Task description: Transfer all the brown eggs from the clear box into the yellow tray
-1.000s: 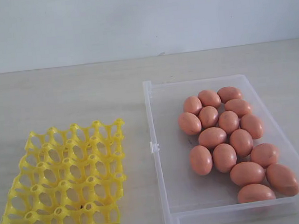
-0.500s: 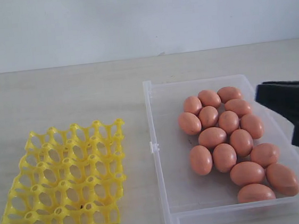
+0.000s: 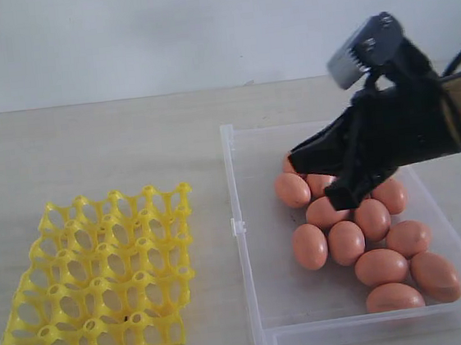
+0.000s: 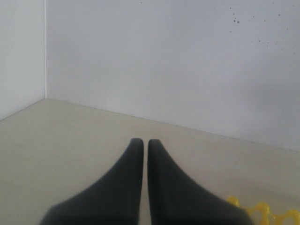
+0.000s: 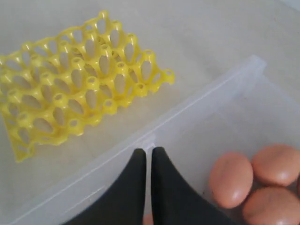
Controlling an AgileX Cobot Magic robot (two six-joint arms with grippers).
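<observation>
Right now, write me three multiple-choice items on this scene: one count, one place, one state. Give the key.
1. How many brown eggs sit in the yellow tray? A four; B none; C ten.
2. The right gripper hangs over: A the clear box; B the yellow tray; C neither.
3. Its jaws are: A wide open; B shut on an egg; C shut, empty.
Key: 1 B, every cup is bare; 2 A, its fingers sit above the eggs in the box; 3 C, the fingers meet with nothing between them.
</observation>
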